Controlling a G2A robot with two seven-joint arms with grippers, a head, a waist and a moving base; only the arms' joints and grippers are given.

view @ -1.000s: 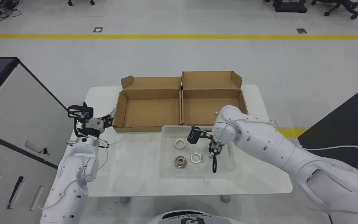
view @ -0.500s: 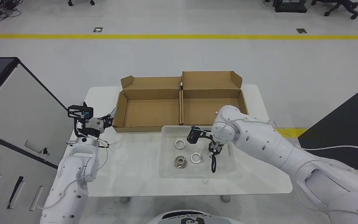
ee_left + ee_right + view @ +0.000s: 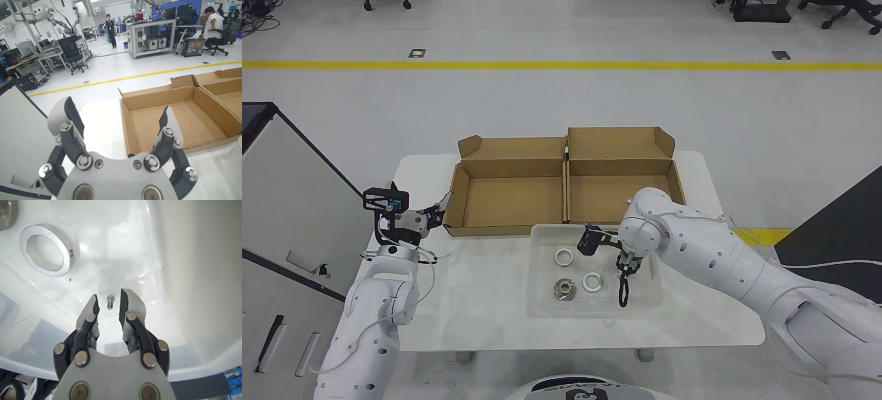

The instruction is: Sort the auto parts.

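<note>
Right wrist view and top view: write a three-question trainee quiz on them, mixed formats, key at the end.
1. True or false: the right gripper is shut on the small silver bolt.
2. The silver metal ring lies: A inside the white plastic tub; B propped on its rim; C outside it.
3. How many open brown cardboard boxes stand behind the tub?
Key: 1 false, the gripper is open, with a finger on either side of the bolt; 2 A; 3 two.
</note>
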